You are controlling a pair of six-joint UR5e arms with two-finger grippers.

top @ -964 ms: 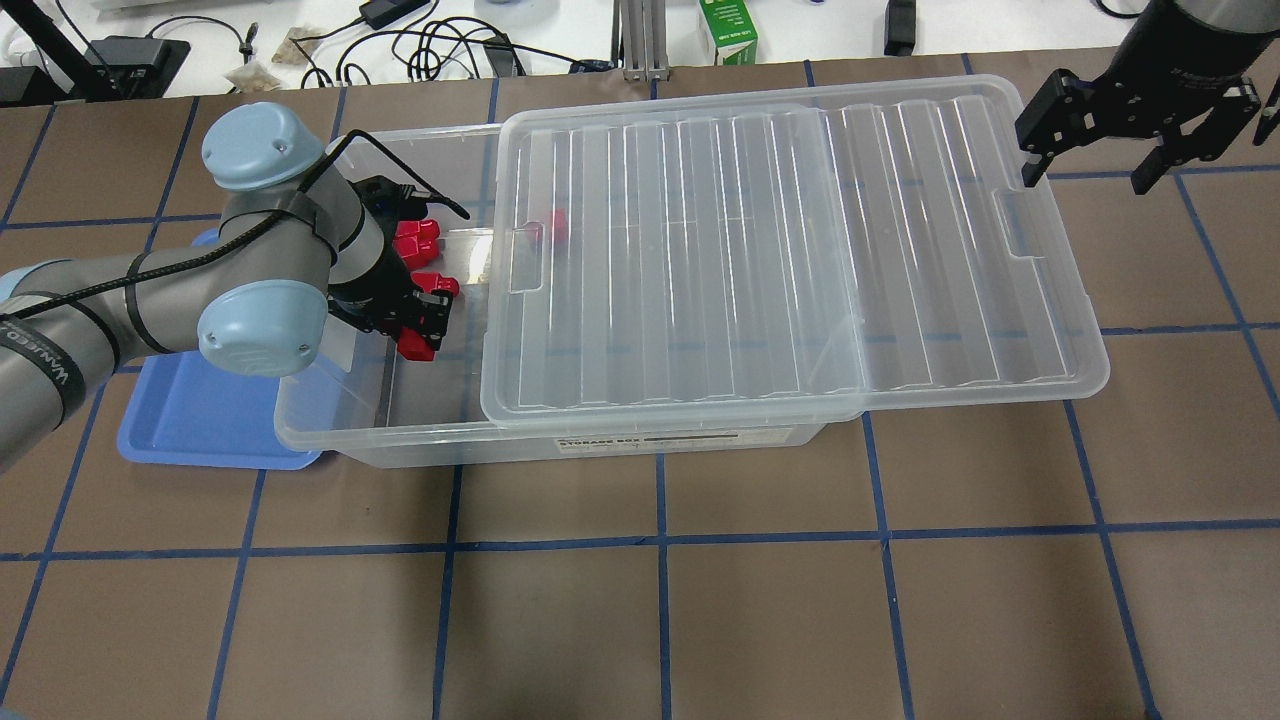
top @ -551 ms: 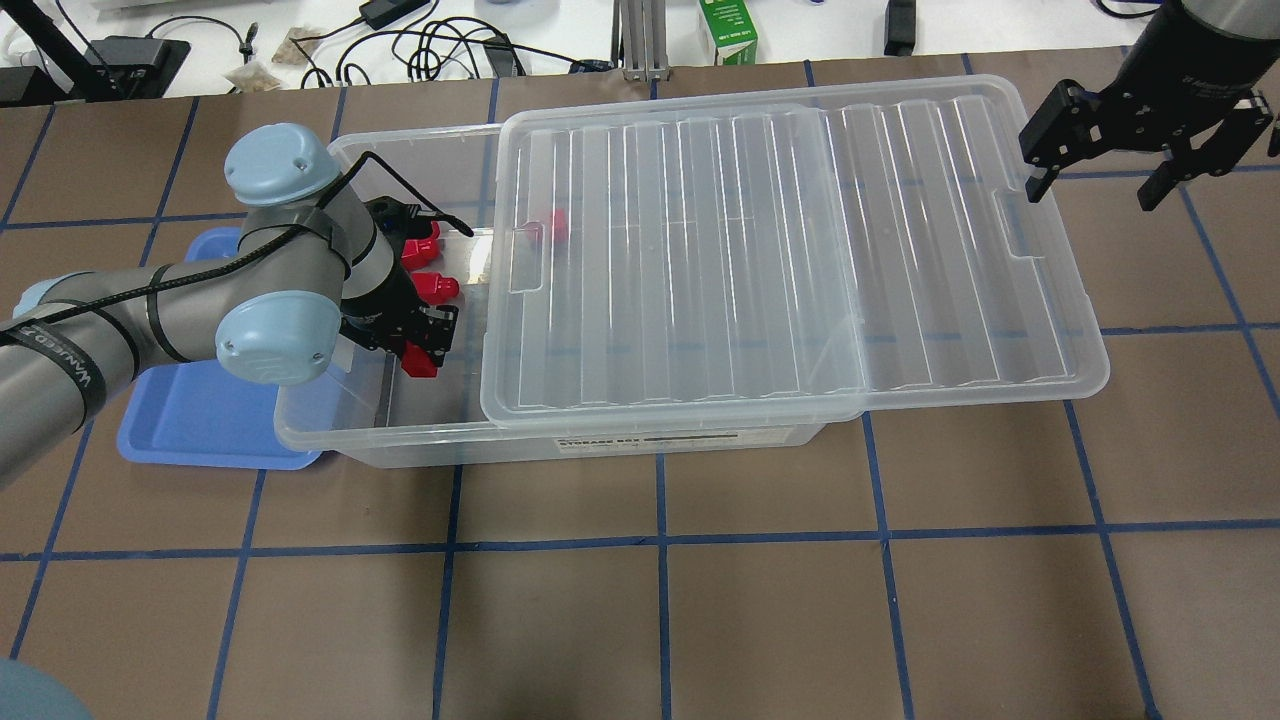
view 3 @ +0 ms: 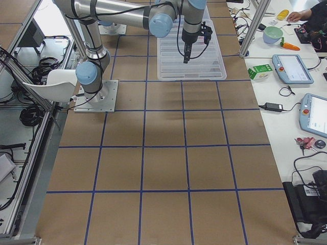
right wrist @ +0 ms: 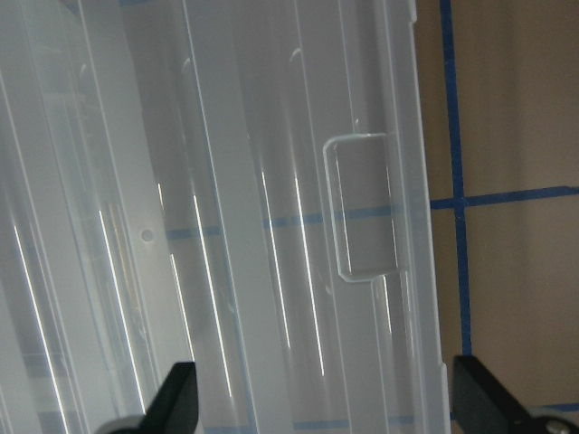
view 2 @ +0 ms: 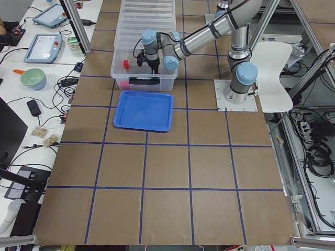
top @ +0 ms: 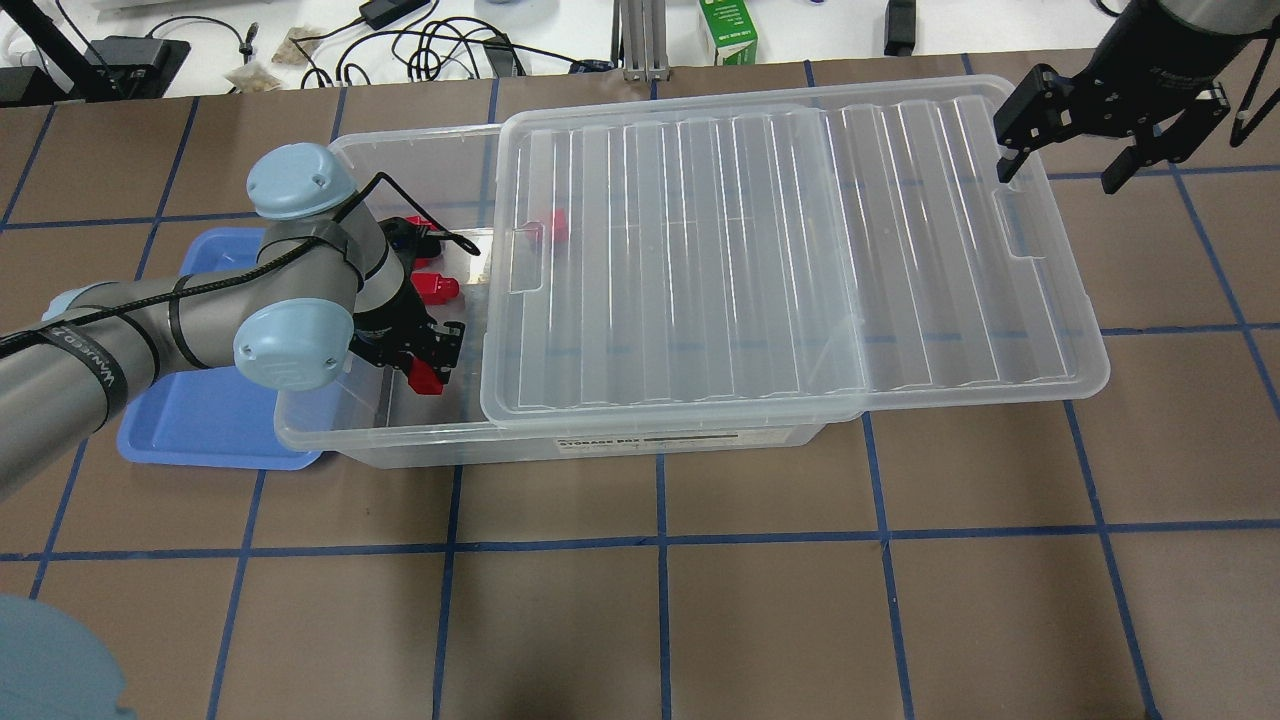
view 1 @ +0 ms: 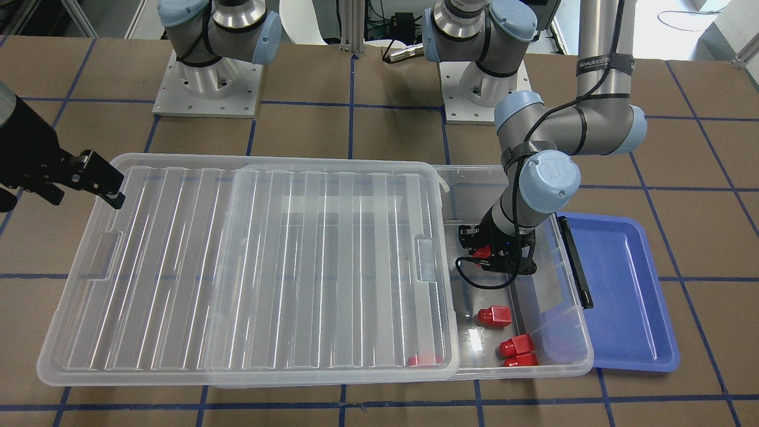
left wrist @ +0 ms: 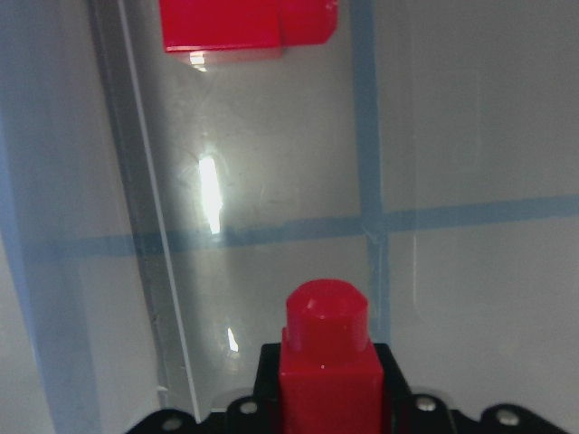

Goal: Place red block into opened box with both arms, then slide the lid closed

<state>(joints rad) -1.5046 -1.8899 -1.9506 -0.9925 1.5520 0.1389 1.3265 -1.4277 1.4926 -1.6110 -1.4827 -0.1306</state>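
In the front-facing view, the left gripper (view 1: 499, 259) is seen lowered into the uncovered end of the box (view 1: 584, 341), clamped on the red block (view 1: 481, 252). Three loose blocks (view 1: 494, 316) lie on the box floor beyond its fingertips. The lid (view 1: 237, 267) is drawn off to one side of this gripper. It overhangs the box's far end, where the right gripper (view 1: 59, 190) hangs with its jaws spread wide.

In the overhead view, the held block is seen under the left wrist, near the lid's edge but apart from it. The right gripper is placed at the lid's outer short end, holding nothing.

From the side views nothing further can be told.

In the left wrist view, the block's body is pinched on its flat sides, with the stub pointing forward. Whether it touches the floor cannot be told. It is judged rigid, light and smooth, so a hold on the flat faces should be secure.

In the right wrist view, the lid's notch (right wrist: 366, 208) lies ahead, between the spread fingers. The lid is judged light, broad, flexible and slippery. It is best pushed at the notch or mid-edge, or it may skew.
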